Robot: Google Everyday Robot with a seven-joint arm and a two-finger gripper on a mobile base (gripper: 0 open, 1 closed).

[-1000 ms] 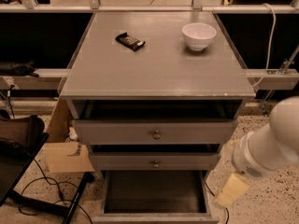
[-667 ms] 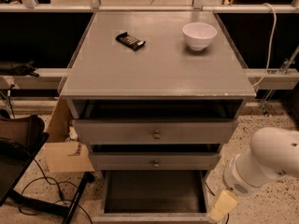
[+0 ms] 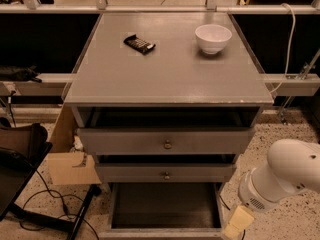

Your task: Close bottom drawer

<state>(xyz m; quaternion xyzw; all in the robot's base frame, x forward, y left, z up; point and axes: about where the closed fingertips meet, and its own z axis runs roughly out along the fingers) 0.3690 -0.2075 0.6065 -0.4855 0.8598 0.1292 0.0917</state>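
Observation:
The grey cabinet (image 3: 167, 74) has three stacked drawers. The bottom drawer (image 3: 165, 205) is pulled far out, with its dark boxy interior open to view. Its front lies along the bottom edge of the view (image 3: 160, 232) and its knob is out of sight. The middle drawer (image 3: 165, 173) and the top drawer (image 3: 165, 141) stand slightly out, each with a small round knob. My white arm (image 3: 285, 176) comes in from the lower right. My gripper (image 3: 236, 223), a pale yellowish piece, sits low beside the bottom drawer's right front corner and is partly cut off by the view's edge.
On the cabinet top stand a white bowl (image 3: 213, 38) and a dark flat bar (image 3: 139, 43). A cardboard box (image 3: 70, 159) and a black chair (image 3: 20, 164) with cables stand on the speckled floor at the left. A white cable (image 3: 289, 44) hangs at the right.
My arm has dropped lower and moved left, bringing the gripper down beside the bottom drawer's right front corner. The drawers have not moved.

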